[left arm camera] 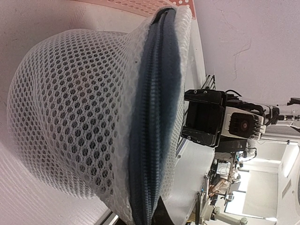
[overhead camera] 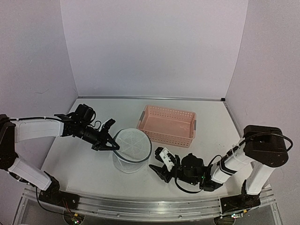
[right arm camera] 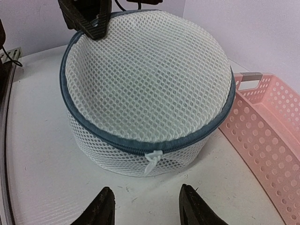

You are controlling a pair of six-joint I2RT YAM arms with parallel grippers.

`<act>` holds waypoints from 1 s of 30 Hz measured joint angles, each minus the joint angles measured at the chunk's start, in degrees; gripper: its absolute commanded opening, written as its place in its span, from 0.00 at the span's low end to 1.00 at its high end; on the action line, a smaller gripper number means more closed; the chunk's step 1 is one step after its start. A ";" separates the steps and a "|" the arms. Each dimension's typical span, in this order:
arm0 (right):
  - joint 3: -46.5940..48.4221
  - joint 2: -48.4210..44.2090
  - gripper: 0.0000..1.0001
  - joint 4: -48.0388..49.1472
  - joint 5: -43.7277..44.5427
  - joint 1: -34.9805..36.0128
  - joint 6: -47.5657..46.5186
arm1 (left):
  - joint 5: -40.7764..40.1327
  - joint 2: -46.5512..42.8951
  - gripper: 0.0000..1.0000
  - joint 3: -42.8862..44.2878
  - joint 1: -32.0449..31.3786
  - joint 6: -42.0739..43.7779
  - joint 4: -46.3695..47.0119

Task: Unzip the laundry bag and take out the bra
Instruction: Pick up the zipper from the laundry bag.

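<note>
Mounting rail (overhead camera: 140,207) with both arm bases sits nearest you, at 6 o'clock. Left claw (overhead camera: 111,145): clamped tight on the rim of the laundry bag (overhead camera: 132,149), at the bag's 9 o'clock. Bag stands upright mid-worktop (overhead camera: 84,164), lid up, zip closed along the arc you can see. What's inside doesn't read through the mesh. Zip pull (right arm camera: 152,161) hangs on the side wall at roughly the bag's 4 o'clock, facing the right claw (overhead camera: 159,163). Right claw: jaws partway apart, nothing between them, low over the worktop, near the pull but not touching it. Pink basket (overhead camera: 165,137) sits at the bag's 1 o'clock, just beside it.
</note>
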 measured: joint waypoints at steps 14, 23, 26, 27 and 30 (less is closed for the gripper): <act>3.72 4.87 0.27 2.99 -2.29 -2.10 0.20 | -0.09 0.00 0.00 0.00 0.00 0.04 -0.42; 3.76 5.29 0.01 4.24 -3.78 -2.32 0.76 | -0.44 0.00 0.00 0.00 0.00 0.04 -0.44; 3.76 5.29 0.00 4.37 -4.04 -2.32 0.90 | -0.44 0.00 0.00 0.00 0.00 0.09 -0.50; 3.76 5.29 0.00 4.42 -4.07 -2.32 1.05 | -0.46 0.00 0.00 0.00 0.00 0.17 -0.61; 3.74 5.29 0.00 4.46 -4.17 -2.32 1.03 | -0.50 0.00 0.00 0.00 0.00 0.50 -0.90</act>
